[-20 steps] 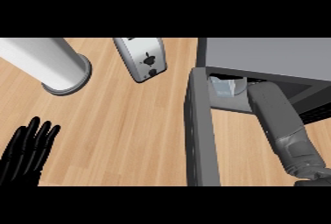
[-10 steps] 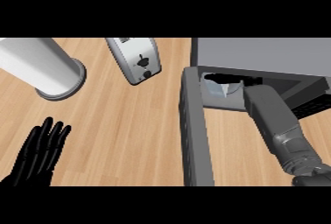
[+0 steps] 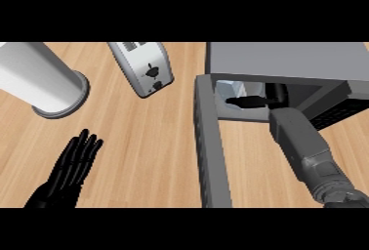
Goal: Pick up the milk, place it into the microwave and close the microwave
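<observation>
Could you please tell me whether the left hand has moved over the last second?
Yes. The left hand has shifted rightward, closer to the open microwave door, with its fingers straight.

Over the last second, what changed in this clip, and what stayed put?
The right robot hand has pulled back slightly inside the microwave and now shows beside the milk; whether it has let go cannot be told. The left robot hand, open, drifted rightward over the counter. The milk stays inside, the microwave door stays open, toaster and grey cylinder unmoved.
</observation>
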